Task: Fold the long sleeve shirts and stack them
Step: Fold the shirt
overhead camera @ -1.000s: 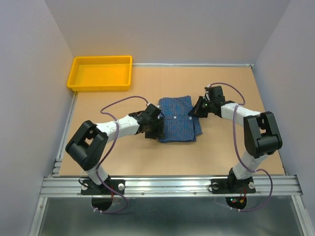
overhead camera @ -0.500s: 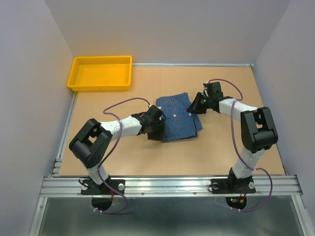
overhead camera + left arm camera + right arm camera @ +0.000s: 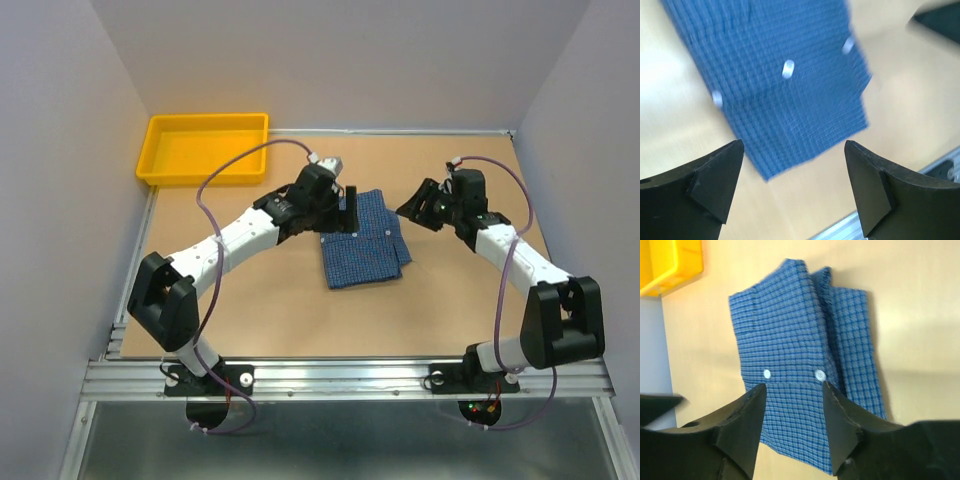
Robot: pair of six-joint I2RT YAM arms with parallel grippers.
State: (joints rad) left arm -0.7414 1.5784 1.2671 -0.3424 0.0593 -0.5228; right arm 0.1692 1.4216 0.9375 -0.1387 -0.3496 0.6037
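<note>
The blue small-check shirt (image 3: 366,243) lies folded into a compact rectangle at the middle of the table, pale buttons facing up. It also shows in the left wrist view (image 3: 785,85) and in the right wrist view (image 3: 800,360). My left gripper (image 3: 346,205) hangs open and empty above the shirt's far left edge; in its own view (image 3: 792,182) the jaws stand wide apart. My right gripper (image 3: 412,209) hangs open and empty just right of the shirt's far right corner; in its own view (image 3: 792,412) the jaws stand apart over the cloth.
A yellow tray (image 3: 206,148) stands at the far left corner; it also shows in the right wrist view (image 3: 667,265). A metal rail (image 3: 340,375) runs along the near table edge. Grey walls close in the left, right and far sides.
Both grippers have lifted off the shirt and drawn back toward the far side. The left arm has swung up from the shirt's left edge. The folded shirt lies let go on the table.
</note>
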